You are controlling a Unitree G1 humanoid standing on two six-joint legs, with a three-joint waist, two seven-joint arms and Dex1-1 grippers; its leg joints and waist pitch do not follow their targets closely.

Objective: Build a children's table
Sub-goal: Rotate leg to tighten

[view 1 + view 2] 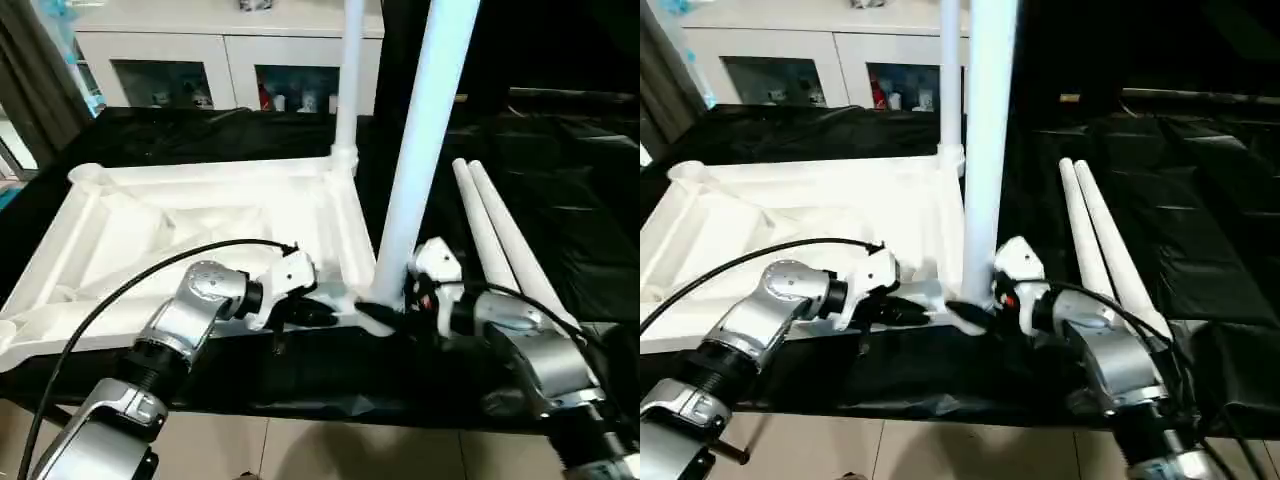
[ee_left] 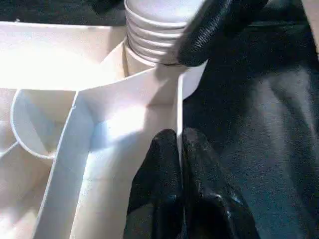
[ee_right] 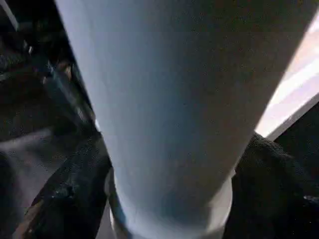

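The large white plastic rectangular tabletop (image 1: 200, 240) lies upside down, its ribbed underside facing up, with a raised rim all round and round sockets at the corners. A long white cylindrical leg (image 1: 346, 80) stands upright in the far right corner socket. A second white leg (image 1: 420, 160) rises from the near right corner socket, leaning slightly to the right, its threaded end (image 2: 149, 30) sitting in the socket. Two more white legs (image 1: 505, 250) lie side by side just right of the tabletop, touching each other along their length.
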